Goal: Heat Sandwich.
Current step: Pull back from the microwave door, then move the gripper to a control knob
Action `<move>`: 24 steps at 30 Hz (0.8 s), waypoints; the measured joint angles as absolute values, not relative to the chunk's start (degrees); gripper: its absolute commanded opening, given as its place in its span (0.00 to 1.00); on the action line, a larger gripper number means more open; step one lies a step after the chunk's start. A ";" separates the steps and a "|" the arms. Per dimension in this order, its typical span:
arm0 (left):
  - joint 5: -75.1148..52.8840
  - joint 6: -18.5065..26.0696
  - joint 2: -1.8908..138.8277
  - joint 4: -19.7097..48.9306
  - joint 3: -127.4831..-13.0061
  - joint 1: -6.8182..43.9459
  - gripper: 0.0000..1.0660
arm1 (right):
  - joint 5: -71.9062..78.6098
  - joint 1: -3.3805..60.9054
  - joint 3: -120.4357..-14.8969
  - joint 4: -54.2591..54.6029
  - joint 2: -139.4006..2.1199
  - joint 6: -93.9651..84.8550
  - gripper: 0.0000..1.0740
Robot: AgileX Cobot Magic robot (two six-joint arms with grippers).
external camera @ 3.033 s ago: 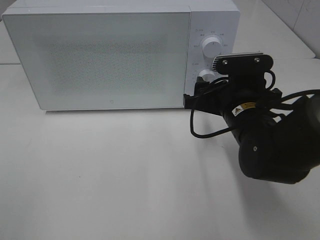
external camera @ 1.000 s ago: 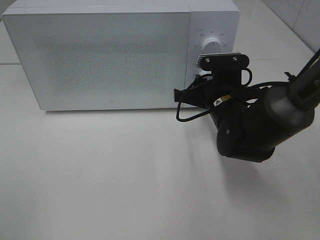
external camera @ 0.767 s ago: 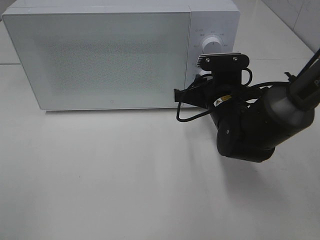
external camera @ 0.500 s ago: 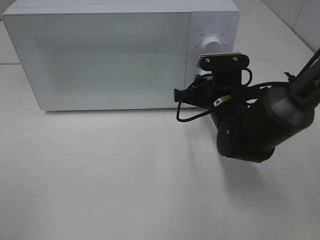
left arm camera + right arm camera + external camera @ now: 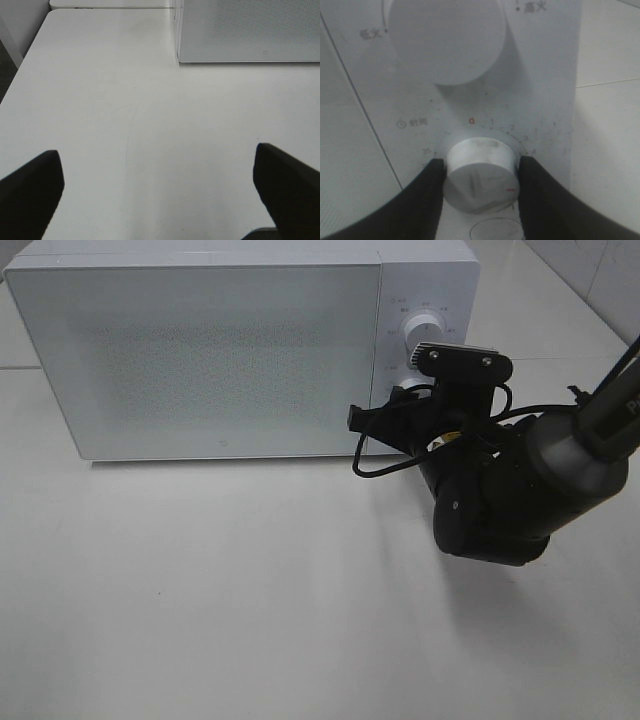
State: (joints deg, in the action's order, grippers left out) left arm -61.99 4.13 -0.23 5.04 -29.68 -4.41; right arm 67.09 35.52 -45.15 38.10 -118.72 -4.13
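Observation:
The sandwich is out of view. The white microwave point(image 5: 220, 360) stands at the back of the table with its door closed. My right gripper point(image 5: 403, 405) is at the control panel, below the upper dial point(image 5: 425, 330). In the right wrist view its black fingers point(image 5: 427, 200) press both sides of the lower timer knob point(image 5: 480, 172), whose red mark sits off to one side of the zero. My left gripper point(image 5: 160, 195) hangs open over bare table with nothing between its fingers. It does not show in the exterior high view.
The white table point(image 5: 250, 580) stretches in front of the microwave. My right arm's bulky black wrist point(image 5: 500, 500) and its cable stand before the microwave's right front corner. The left wrist view shows the microwave's lower corner point(image 5: 250, 30) and the table's edge point(image 5: 10, 85).
My right wrist has rolled a little clockwise while staying on the timer knob, its camera bracket shifting right. The left gripper has not visibly moved.

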 measured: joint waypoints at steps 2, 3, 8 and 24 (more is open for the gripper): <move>-61.99 4.13 -0.23 5.04 -29.68 -4.41 0.92 | 67.09 35.52 -45.09 37.70 -118.72 -0.52 0.15; -61.99 4.13 -0.23 5.04 -29.68 -4.41 0.92 | 67.09 35.52 -45.09 37.70 -118.72 -0.52 0.15; -61.99 4.13 -0.23 5.04 -29.68 -4.41 0.92 | 67.21 35.24 -44.98 36.67 -118.72 11.92 0.17; -61.99 4.13 -0.23 5.04 -29.68 -4.41 0.92 | 67.67 35.12 -44.81 36.15 -118.95 46.98 0.18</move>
State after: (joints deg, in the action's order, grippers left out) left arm -61.99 4.13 -0.23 5.04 -29.68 -4.41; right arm 67.67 35.12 -44.81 36.15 -118.95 46.98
